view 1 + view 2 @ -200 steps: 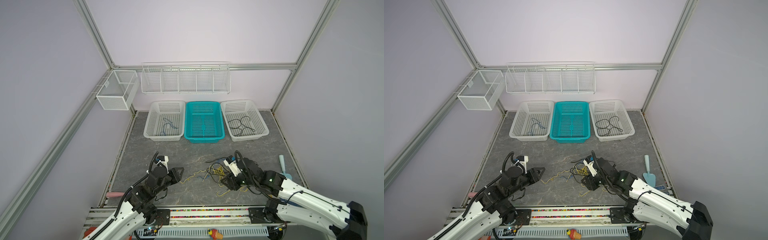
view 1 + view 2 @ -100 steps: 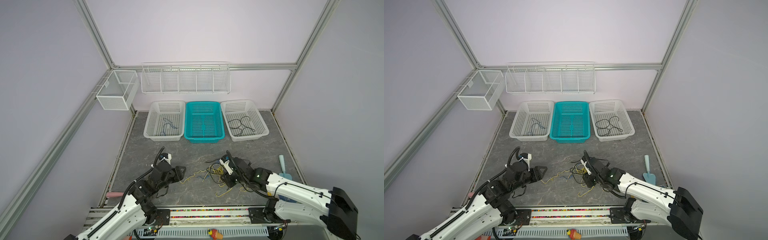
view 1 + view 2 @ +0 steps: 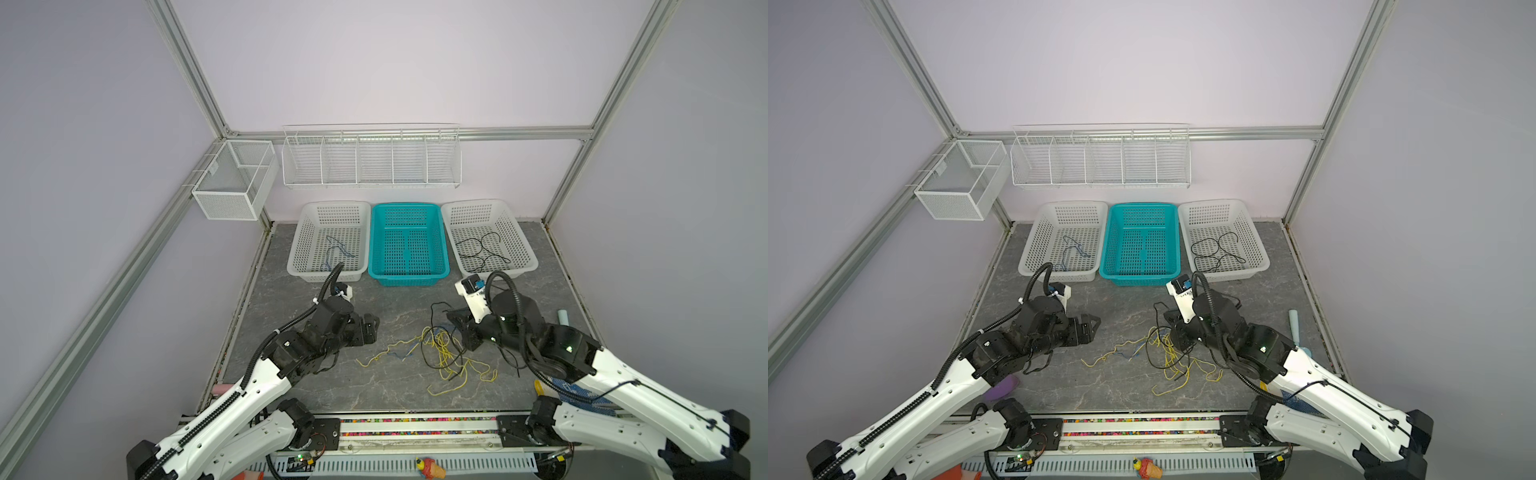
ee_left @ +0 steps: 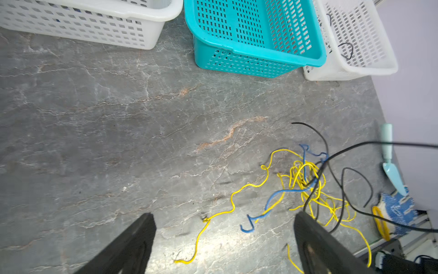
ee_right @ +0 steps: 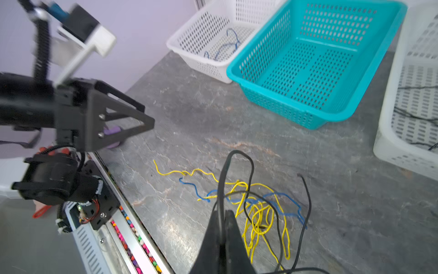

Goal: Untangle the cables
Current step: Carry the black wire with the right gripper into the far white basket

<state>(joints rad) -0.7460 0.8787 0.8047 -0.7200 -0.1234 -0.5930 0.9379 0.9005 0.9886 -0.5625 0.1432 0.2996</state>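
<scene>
Pinching a black cable [image 5: 222,189] between shut jaws, the right tool [image 5: 221,213] has one strand of the tangled cables [image 3: 442,353], which lie on the table [image 3: 395,291] near its front edge, right of middle. The left tool [image 4: 224,214] hovers wide open beside the tangle's loose yellow strand [image 4: 251,185]. Next, I judge, the right tool must draw the black cable clear.

Tabletop [image 3: 399,303]: grey veined stone-look surface, smooth, faint sheen. Teal basket [image 3: 376,245], left white basket [image 3: 300,245], right white basket [image 3: 521,245]: perforated moulded plastic, semi-gloss. Wall rack [image 3: 371,166], mesh box [image 3: 224,205]: white-coated metal wire. Frame rail [image 3: 519,134]: matt bare metal. Cables [image 4: 303,175]: thin smooth coloured sheathing
</scene>
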